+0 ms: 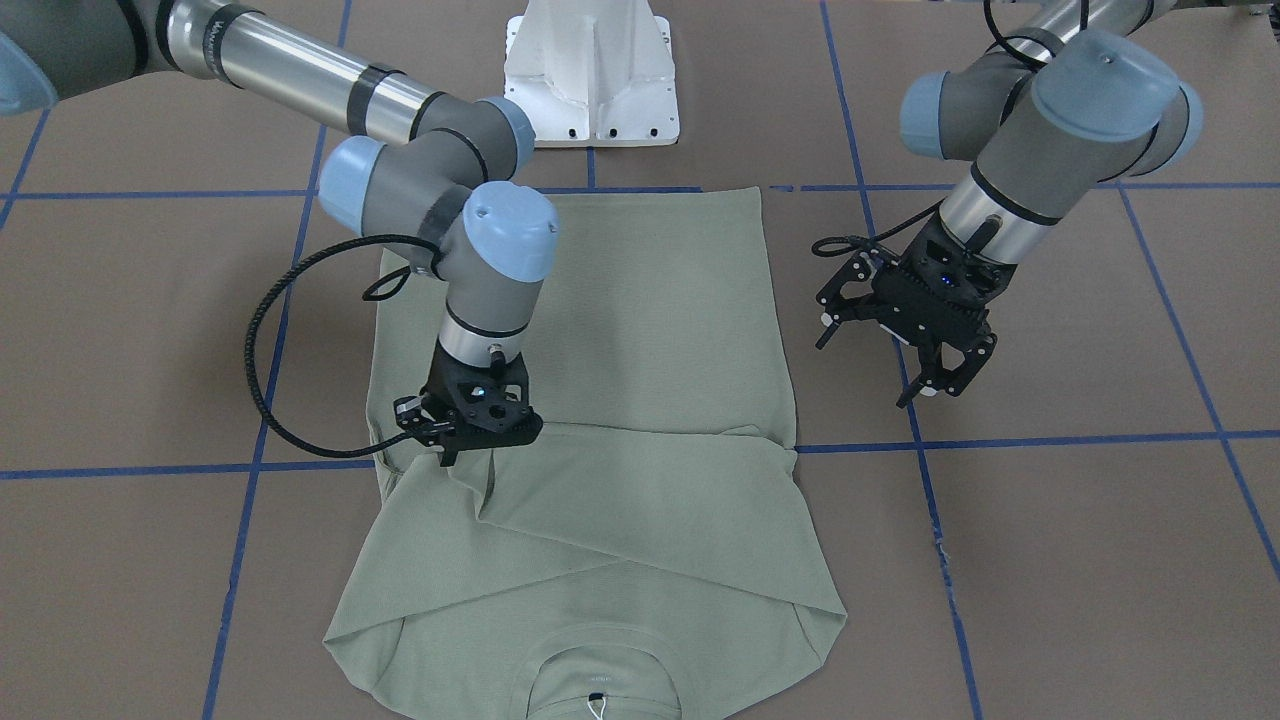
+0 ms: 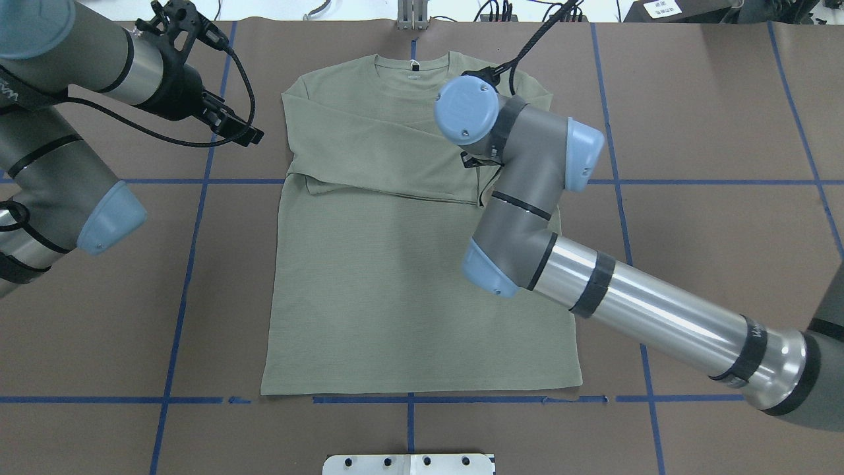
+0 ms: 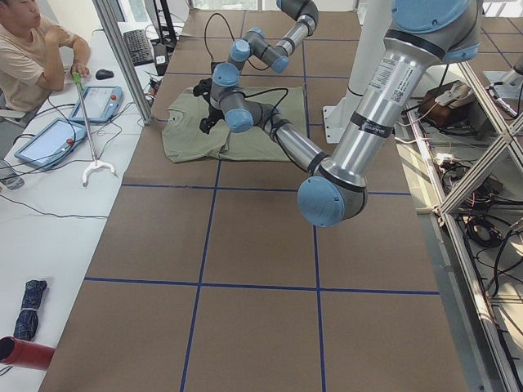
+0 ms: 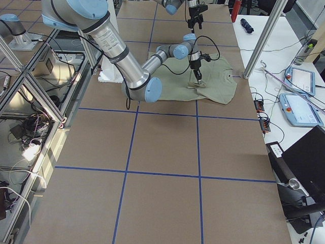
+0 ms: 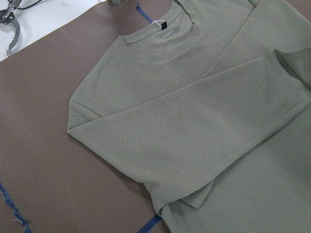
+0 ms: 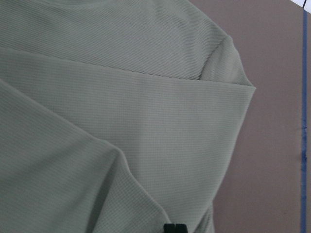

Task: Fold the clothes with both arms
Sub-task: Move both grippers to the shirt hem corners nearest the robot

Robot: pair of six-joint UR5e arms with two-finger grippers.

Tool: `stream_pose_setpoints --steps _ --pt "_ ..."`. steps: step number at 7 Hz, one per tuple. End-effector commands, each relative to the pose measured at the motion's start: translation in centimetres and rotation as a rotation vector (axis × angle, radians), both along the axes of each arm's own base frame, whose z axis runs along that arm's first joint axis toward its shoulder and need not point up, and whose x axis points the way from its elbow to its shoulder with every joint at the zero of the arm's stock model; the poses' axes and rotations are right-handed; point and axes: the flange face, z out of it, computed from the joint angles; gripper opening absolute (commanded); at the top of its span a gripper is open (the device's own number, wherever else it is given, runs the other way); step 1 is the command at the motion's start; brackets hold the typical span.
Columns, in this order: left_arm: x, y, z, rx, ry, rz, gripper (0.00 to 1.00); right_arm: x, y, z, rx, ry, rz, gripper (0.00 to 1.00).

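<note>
The pale green long-sleeved shirt (image 1: 660,330) lies flat on the brown table, neck (image 2: 412,66) at the far side. Both sleeves are folded across the chest (image 2: 382,152). My right gripper (image 1: 468,455) reaches down onto the shirt at the end of the upper folded sleeve. It looks shut on that cloth, which creases up toward the fingers. In the right wrist view cloth (image 6: 121,121), a black tip and bare table show. My left gripper (image 1: 880,365) hangs open above bare table beside the shirt, holding nothing. The left wrist view shows the neck and a folded sleeve (image 5: 194,136).
A white pedestal base (image 1: 590,80) stands at the robot's edge of the table. Blue tape lines (image 2: 191,264) cross the brown surface. A person (image 3: 29,49) sits at a side desk with tablets (image 3: 98,102) beyond the table's far edge.
</note>
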Motion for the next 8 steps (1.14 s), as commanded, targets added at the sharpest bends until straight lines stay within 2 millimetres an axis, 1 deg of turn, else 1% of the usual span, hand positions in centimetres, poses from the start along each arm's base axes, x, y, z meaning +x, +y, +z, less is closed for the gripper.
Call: stream_pose_setpoints --steps 1,2,3,4,5,6,7,8 --pt "0.1 0.1 -0.1 0.0 0.002 0.001 1.0 3.1 -1.1 2.8 0.015 0.04 -0.025 0.0" --pt "0.1 0.1 -0.2 0.002 0.004 0.001 1.0 3.1 -1.2 3.1 0.014 0.047 -0.03 0.0" --pt "0.1 0.1 -0.2 0.011 0.01 0.0 1.0 3.0 -1.3 3.2 0.009 0.046 -0.022 0.1" --pt "0.1 0.1 -0.2 0.011 0.01 0.0 1.0 2.8 -1.4 3.0 0.015 0.032 -0.012 0.99" --pt "0.0 0.2 -0.4 0.001 0.018 -0.007 1.0 2.7 -1.5 1.6 0.023 -0.067 0.0 1.0" --pt "-0.2 0.4 -1.0 -0.036 0.039 -0.039 1.0 3.0 -1.4 0.1 -0.029 -0.21 0.027 1.0" --pt "-0.3 1.4 -0.7 -0.114 0.067 -0.076 1.0 3.8 -0.1 -1.4 -0.09 -0.312 0.063 1.0" --pt "0.6 4.3 -0.5 -0.185 0.095 -0.125 1.0 6.5 2.2 -1.5 -0.102 -0.368 0.093 1.0"
